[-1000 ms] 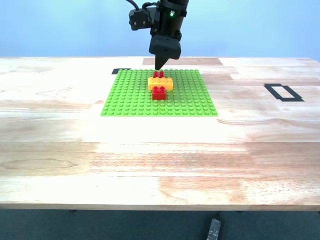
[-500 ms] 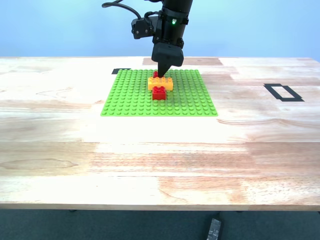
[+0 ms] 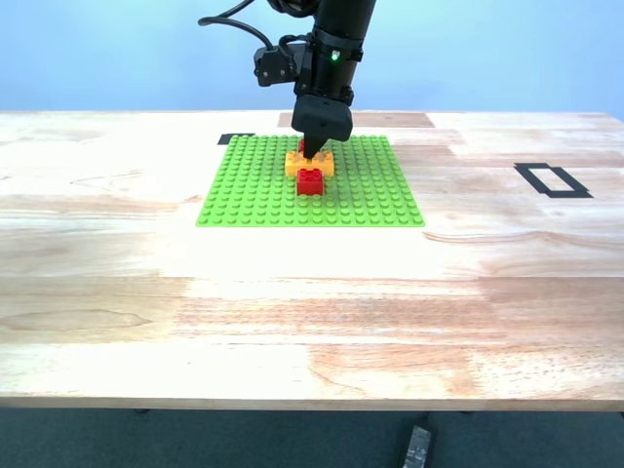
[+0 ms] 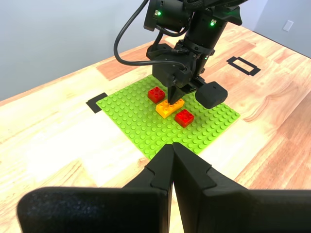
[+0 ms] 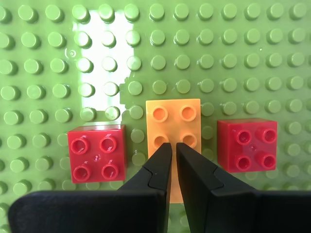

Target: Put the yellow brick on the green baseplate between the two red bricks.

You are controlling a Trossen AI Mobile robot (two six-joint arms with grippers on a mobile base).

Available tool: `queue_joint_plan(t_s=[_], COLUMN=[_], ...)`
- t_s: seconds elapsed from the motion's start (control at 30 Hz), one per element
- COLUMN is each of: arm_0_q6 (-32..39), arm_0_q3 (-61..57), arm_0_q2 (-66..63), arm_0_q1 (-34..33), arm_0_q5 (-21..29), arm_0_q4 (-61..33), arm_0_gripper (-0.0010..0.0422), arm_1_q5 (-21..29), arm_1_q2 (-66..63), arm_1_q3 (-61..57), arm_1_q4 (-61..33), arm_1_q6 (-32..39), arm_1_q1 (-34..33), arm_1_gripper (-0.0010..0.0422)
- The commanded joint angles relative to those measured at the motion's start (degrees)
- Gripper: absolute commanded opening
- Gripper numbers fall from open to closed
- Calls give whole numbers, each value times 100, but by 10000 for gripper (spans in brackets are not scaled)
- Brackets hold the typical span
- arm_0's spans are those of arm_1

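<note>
Essentially complete: yellow brick point(image 5: 174, 127) on green baseplate point(image 5: 252, 53), lying between the two red bricks point(image 5: 97, 152). Second gripper point(image 5: 173, 153), jaws nearly closed, tips over it, apparently pressing; seating unconfirmed.

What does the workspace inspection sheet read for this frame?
Surface: wooden table, with black tape marks.
Job's things: yellow brick on the green baseplate, between the two red bricks.
Clutter: nothing seen on the table.
Grippers: my second gripper, claw shut, tips down on the yellow brick; my first gripper, claw shut, holding nothing, off the plate.
Cables: black cable looping from the second arm.
Surroundings: blue wall; a dark object on the floor below the table edge.
</note>
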Motion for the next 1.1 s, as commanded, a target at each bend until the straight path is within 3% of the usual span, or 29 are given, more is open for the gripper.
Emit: queue_joint_plan(t_s=[0.03, 0.63, 1.1], arm_0_q6=[0, -2, -4], arm_0_q3=[2, 2, 2], arm_0_q2=[0, -2, -46], arm_0_q1=[2, 2, 2], arm_0_q5=[2, 0, -4], arm_0_q4=[11, -11, 50], arm_0_gripper=[0, 0, 0], arm_1_q5=[-2, 0, 26], arm_1_q2=[22, -79, -1141], arm_1_q3=[33, -455, -264], arm_1_q4=[20, 315, 544], arm_1_q6=[11, -22, 151], arm_1_q1=[7, 4, -195], arm_1_gripper=[15, 15, 15])
